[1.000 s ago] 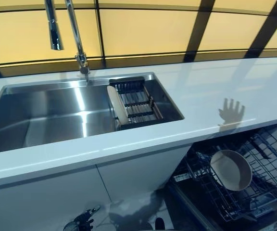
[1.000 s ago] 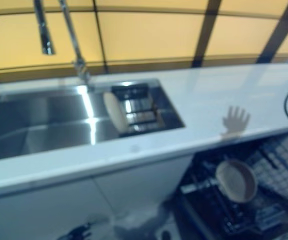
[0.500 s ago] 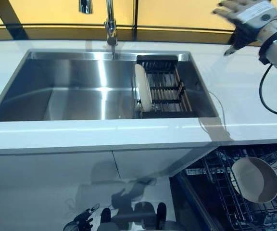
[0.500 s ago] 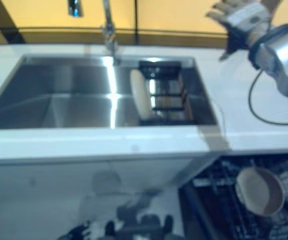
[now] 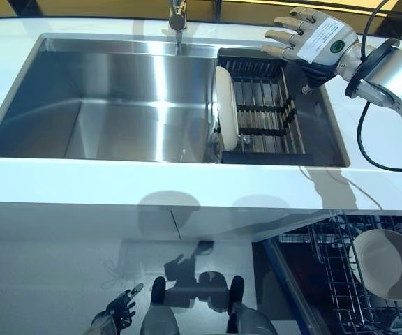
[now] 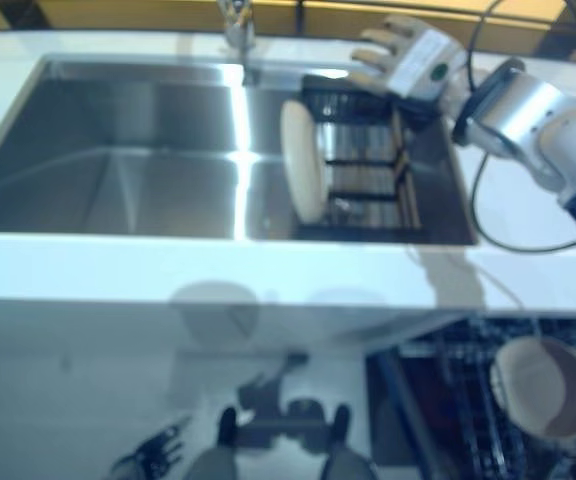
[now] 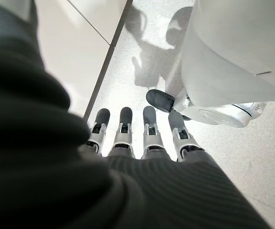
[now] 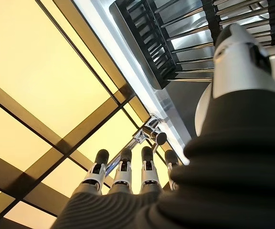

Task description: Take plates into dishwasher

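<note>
A cream plate [image 5: 226, 117] stands on edge at the left end of a black dish rack [image 5: 265, 115] in the right part of the steel sink [image 5: 103, 105]. My right hand [image 5: 311, 40] is open with straight fingers, held above the rack's far right corner, apart from the plate; its own wrist view shows the fingers [image 8: 123, 171] straight. My left hand [image 5: 117, 310] hangs low by the floor, open and empty, with straight fingers [image 7: 149, 129] in its wrist view. A cream bowl [image 5: 388, 264] sits in the open dishwasher's lower rack [image 5: 333, 272] at the lower right.
A tap [image 5: 178, 12] stands at the sink's back edge. The white counter [image 5: 117, 188] runs along the front and to the right of the sink. White cabinet fronts [image 5: 82, 244] are below it, left of the dishwasher.
The camera has tilted down and shifted. My right hand has come down and left from above the counter to over the dish rack's far corner. The plate and bowl have not moved.
</note>
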### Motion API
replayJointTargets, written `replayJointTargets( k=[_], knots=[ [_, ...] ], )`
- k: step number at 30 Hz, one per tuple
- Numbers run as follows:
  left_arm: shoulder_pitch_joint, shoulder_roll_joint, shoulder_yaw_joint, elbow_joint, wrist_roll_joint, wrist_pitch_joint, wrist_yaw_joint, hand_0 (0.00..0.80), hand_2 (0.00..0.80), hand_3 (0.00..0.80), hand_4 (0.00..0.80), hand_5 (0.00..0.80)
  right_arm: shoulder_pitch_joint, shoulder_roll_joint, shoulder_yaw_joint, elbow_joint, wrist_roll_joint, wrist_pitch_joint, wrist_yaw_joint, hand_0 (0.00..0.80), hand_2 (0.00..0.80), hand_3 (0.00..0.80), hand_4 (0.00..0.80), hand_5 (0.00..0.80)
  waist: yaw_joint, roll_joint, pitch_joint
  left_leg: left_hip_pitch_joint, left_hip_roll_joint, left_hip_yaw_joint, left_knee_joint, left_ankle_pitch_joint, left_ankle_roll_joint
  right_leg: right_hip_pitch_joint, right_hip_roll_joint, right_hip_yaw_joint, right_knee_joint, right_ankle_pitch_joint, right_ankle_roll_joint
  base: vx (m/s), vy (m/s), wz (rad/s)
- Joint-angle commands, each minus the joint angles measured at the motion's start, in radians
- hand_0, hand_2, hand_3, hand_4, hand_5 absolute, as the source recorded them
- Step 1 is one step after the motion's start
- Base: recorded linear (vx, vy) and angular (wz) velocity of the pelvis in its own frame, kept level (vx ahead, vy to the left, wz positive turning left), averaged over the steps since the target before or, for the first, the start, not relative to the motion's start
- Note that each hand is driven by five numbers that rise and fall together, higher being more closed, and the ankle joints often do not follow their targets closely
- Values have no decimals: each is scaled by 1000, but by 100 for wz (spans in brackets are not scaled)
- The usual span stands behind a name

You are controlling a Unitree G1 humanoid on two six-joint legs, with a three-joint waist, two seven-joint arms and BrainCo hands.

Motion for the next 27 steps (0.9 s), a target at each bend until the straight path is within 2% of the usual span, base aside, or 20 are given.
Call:
replayJointTargets(
  k=[1, 6, 15, 27],
  knots=[
    [-36, 34, -5, 4, -34, -24, -1, 0, 0, 0, 0, 0, -173, 10, 31, 5, -18, 30, -29, 0, 0, 0, 0, 0, 17, -54, 15, -46, -30, -2, -10, 58, 37, 52, -65, 0, -1, -26, 71, -2, 10, 4],
    [-29, 42, -2, 1, -37, -28, 4, 0, 0, 0, 0, 0, -195, 22, 34, 20, 6, 57, -40, 0, 0, 0, 0, 0, 26, -58, 21, -51, -35, -7, -10, 56, 39, 51, -66, -7, -1, -27, 70, -5, 5, 8],
    [-27, 43, 8, -1, -14, -16, 18, 0, 0, 0, 0, 0, -215, 37, 29, -3, 26, 50, -22, 0, 0, 0, 0, 0, 32, -74, 7, -40, -37, -9, -10, 48, 41, 67, -65, -13, -1, -36, 70, 21, 5, 4],
    [-24, 59, 3, 1, -9, -14, 14, 0, 0, 0, 0, 0, -245, 63, 47, -8, 35, 58, -2, 0, 0, 0, 0, 0, 49, -84, 31, -59, -41, -10, -10, 49, 44, 52, -61, -22, -1, -35, 68, -1, 0, 0]
  ],
)
